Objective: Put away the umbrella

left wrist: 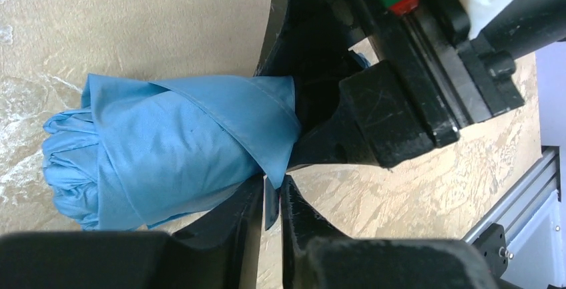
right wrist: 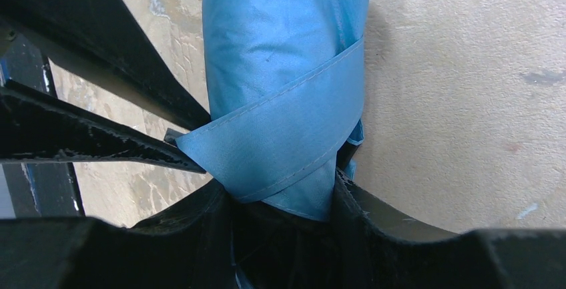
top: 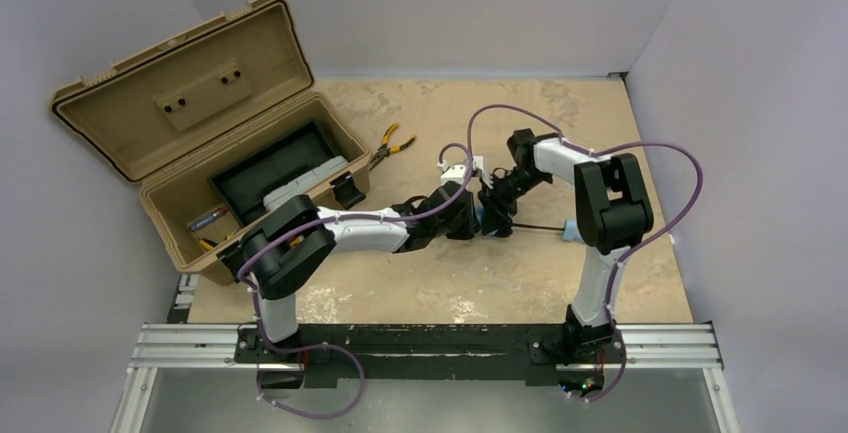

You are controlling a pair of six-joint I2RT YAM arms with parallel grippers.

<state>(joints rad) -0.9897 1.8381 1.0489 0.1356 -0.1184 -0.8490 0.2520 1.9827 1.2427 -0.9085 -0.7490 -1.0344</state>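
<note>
The right hand (right wrist: 277, 189) is grasping the light sky-blue fabric folding umbrella (right wrist: 280, 55), its two black fingers (right wrist: 374, 225) pressing against opposite sides of the rolled bundle at one end. The left hand (left wrist: 272, 190) is reaching in from the other side. Its fingers (left wrist: 243, 219) are standing very close together about the tip of the flat sky-blue closing strap (right wrist: 280, 135), which is wrapping diagonally round the bundle. A sliver of the strap is lying between them, but I cannot tell whether they are pinching it or only bracketing it. The two hands are meeting almost tip to tip, with the bundle lying between them low over the mottled beige tabletop (top: 450, 283), near its middle. From the bundle the umbrella's thin black shaft (top: 535, 226) is running out to the robot's right, ending in a small blue handle (top: 570, 230) just beside the right arm's dark upper link. Well apart, at the far left, a tan plastic toolbox (top: 200, 123) is standing with its lid thrown open. A pair of yellow-handled pliers (top: 392, 145) is lying on the tabletop just beside its right end.
</note>
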